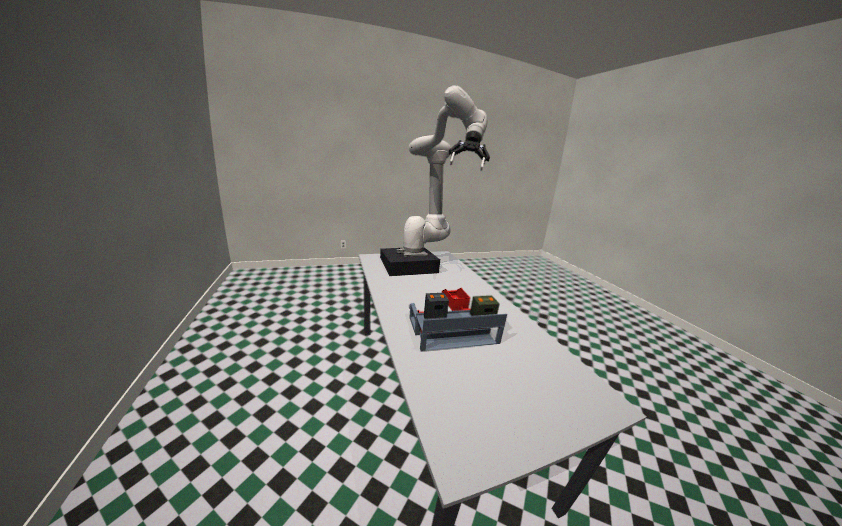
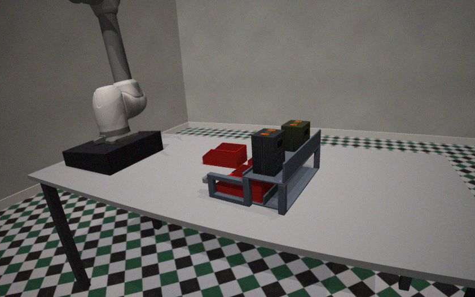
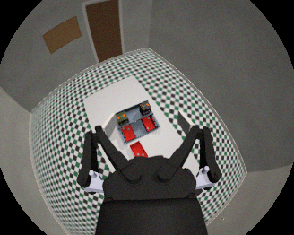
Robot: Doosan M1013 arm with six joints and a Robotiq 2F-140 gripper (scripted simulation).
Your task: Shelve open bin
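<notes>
A red open bin (image 2: 225, 154) stands on the white table between the arm's black base and the grey shelf (image 2: 268, 180); it also shows in the top view (image 1: 456, 298) and in the wrist view (image 3: 136, 151). Red bins (image 2: 240, 184) sit in the shelf's lower row; the wrist view shows two of them (image 3: 138, 127) with a gap between. My gripper (image 1: 469, 155) is open and empty, high above the table near the arm's base. In the wrist view its fingers spread wide, pointing down at the table far below.
A black box (image 2: 267, 151) and a dark green box (image 2: 295, 134) stand on the shelf's top board. The arm's black base block (image 2: 113, 151) sits at the table's end. A checkered floor surrounds the table.
</notes>
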